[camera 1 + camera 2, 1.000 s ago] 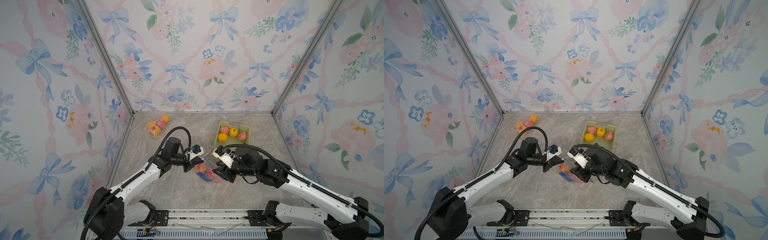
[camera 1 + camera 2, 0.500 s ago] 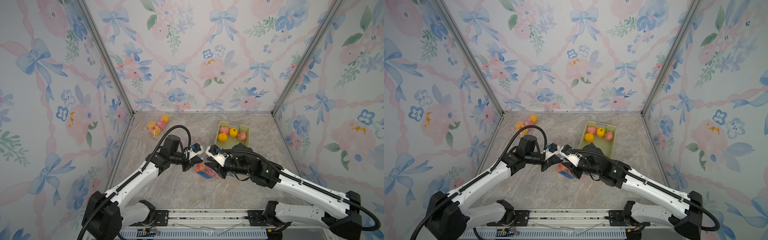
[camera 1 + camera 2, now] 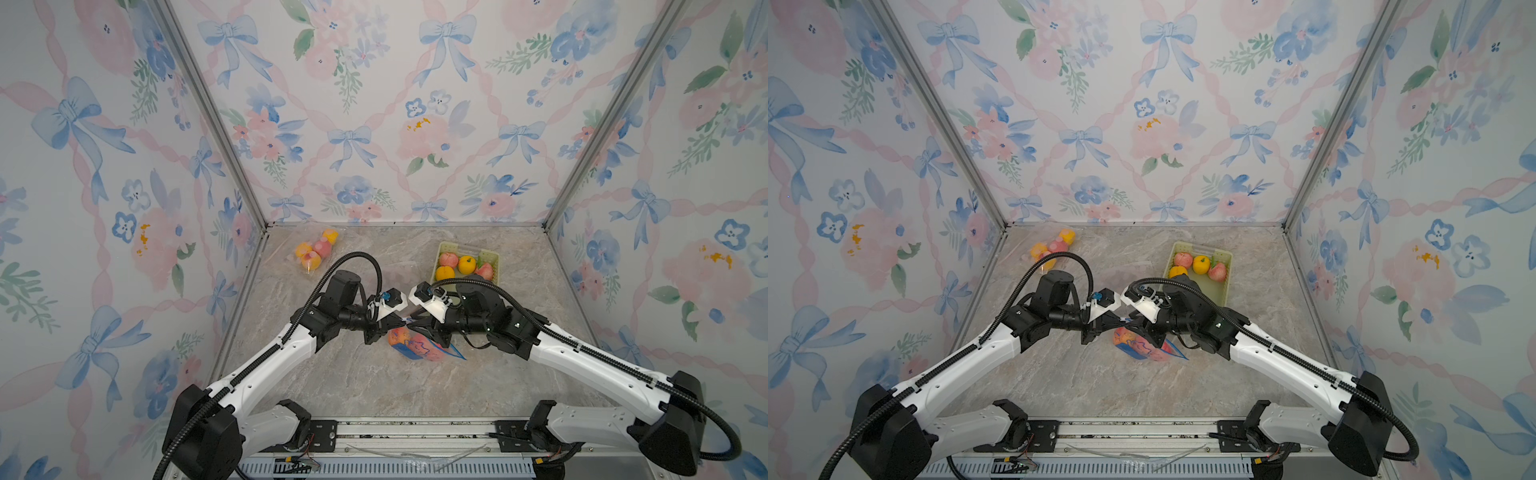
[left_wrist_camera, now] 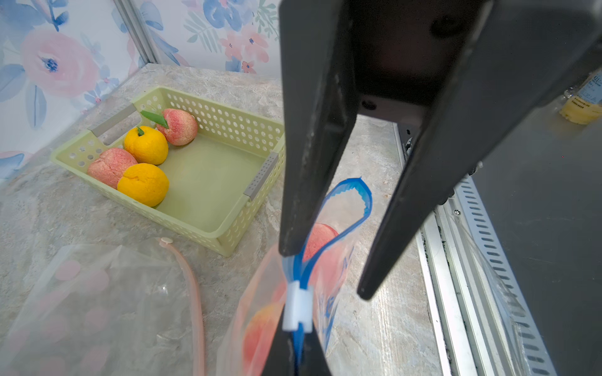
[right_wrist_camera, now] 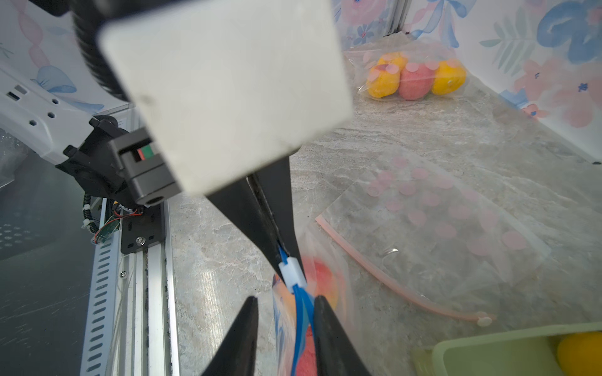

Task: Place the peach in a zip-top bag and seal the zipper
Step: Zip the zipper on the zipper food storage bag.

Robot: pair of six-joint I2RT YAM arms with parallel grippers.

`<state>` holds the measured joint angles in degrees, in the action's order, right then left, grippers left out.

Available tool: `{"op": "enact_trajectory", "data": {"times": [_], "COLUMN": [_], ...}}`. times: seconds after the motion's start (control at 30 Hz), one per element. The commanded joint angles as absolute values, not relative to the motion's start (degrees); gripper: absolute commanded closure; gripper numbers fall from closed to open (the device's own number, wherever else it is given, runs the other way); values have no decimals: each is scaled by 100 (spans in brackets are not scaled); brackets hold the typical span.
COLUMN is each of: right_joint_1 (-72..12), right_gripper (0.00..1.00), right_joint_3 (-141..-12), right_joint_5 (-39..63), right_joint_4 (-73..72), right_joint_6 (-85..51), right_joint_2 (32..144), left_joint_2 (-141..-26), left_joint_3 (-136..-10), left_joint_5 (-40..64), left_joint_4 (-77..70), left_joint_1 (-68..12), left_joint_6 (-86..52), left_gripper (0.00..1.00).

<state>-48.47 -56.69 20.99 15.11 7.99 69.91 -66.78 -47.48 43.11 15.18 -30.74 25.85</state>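
Blue-zippered bag (image 3: pixel 419 347) held upright at table (image 3: pixel 374 386) centre, peach (image 4: pixel 322 237) inside, mouth gaping. Left gripper (image 5: pixel 278 242) clamped tight on the zipper strip, just beside white slider (image 5: pixel 292 271). Right gripper (image 5: pixel 286 301) partly open, jaws straddling the strip on the slider's other side; one finger touches it, no grip. Basket (image 4: pixel 228 122) nearby.

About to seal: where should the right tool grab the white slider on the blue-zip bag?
Likely pinch the white slider across its flat sides, coming along the blue zipper track from the open-mouth end. The left tool is shut on the track just behind it, so only that side is free.
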Motion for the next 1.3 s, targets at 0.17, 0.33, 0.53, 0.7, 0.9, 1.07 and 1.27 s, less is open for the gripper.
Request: {"op": "enact_trajectory", "data": {"times": [0.17, 0.33, 0.53, 0.7, 0.9, 1.07, 1.27], "right_joint_1": [-4752, -4732, -4693, -4669, -4610, -4521, -4483], "right_gripper": [72, 72, 81, 90, 92, 93, 93], "right_joint_3": [-6015, -6119, -6073, -6022, -5937, -5801, -5638], "right_joint_5": [2622, 2637, 2644, 2629, 2568, 2523, 2462], "right_joint_4": [1380, 1502, 1486, 1503, 1556, 1615, 1749], "right_joint_6": [895, 983, 959, 933, 897, 861, 818], "right_joint_2": [7353, 7468, 7438, 7402, 7315, 7167, 7024], "left_joint_2": [-6632, -6702, -6719, -6735, -6777, -6777, -6775], "left_joint_3": [-4805, -4843, -4862, -4878, -4939, -5009, -5080], "left_joint_5": [4570, 4648, 4659, 4543, 4075, 3894, 3760], "left_joint_4": [1544, 1573, 1573, 1575, 1578, 1574, 1571], "left_joint_1": [-3103, -3105, -3111, -3107, -3103, -3020, -2894], "left_joint_6": [2764, 2760, 2742, 2683, 2499, 2342, 2114], "left_gripper": [100, 100, 100, 100, 100, 100, 100]}}
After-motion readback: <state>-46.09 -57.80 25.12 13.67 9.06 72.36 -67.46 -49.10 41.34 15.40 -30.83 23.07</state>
